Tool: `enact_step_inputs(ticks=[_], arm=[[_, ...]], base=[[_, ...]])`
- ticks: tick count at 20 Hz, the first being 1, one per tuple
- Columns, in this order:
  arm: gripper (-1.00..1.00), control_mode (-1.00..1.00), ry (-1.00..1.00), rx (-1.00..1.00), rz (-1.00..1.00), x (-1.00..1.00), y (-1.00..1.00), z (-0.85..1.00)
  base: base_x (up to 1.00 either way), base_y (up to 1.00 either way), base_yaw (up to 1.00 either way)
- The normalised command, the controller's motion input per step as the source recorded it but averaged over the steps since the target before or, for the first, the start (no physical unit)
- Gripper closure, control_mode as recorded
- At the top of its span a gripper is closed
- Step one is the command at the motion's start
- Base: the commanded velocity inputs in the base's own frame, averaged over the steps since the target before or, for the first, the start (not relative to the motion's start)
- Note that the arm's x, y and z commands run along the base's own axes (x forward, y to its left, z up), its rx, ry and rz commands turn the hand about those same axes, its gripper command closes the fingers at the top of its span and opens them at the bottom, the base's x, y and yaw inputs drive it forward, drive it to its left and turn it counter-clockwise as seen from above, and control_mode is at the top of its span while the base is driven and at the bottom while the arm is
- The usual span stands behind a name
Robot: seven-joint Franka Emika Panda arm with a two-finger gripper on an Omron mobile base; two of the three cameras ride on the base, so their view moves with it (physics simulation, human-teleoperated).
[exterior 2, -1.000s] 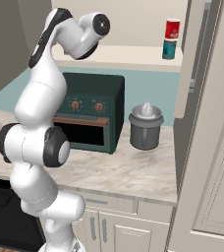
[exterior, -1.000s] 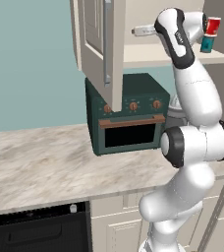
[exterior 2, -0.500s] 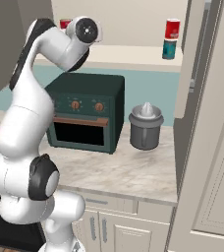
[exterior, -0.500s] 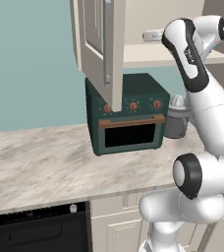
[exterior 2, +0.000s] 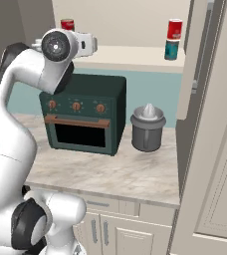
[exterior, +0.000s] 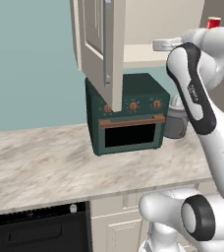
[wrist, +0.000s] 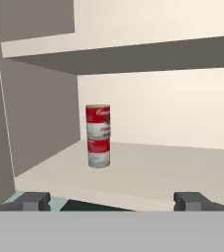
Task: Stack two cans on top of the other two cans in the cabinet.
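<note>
Inside the cabinet (wrist: 148, 162), on its pale shelf, a red-and-white can (wrist: 98, 119) stands upright on top of another red-and-white can (wrist: 98, 152), at the left end near the side wall. My gripper (wrist: 112, 202) is open and holds nothing. It hangs in front of the shelf edge, well short of that stack. At the shelf's right end a red can (exterior 2: 174, 28) sits on a teal can (exterior 2: 171, 50). The red top of this stack (exterior: 213, 22) peeks over my arm. The left stack's top can (exterior 2: 67, 24) shows behind my hand (exterior 2: 85, 44).
The cabinet's door (exterior: 101, 47) swings out to the left and a second door (exterior 2: 210, 124) stands open on the right. Below the shelf, a dark green oven (exterior 2: 83, 114) and a grey lidded pot (exterior 2: 147, 128) rest on the marble counter (exterior: 45, 162).
My arm has swung away from the red-on-teal stack at the right end, and my hand has drawn back from the shelf. The open gripper now faces the left stack.
</note>
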Motion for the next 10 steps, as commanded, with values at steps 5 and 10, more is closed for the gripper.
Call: enact_step_inputs(ticks=[5,10], arm=[[-1.0,-1.0,0.07,0.01,-0.16,-0.75,-0.45,0.02],[-1.0,-1.0,0.14,0.02,-0.2,-0.8,-0.34,0.14]], base=[[0.0,0.0,0.0],[0.0,0.0,0.0]])
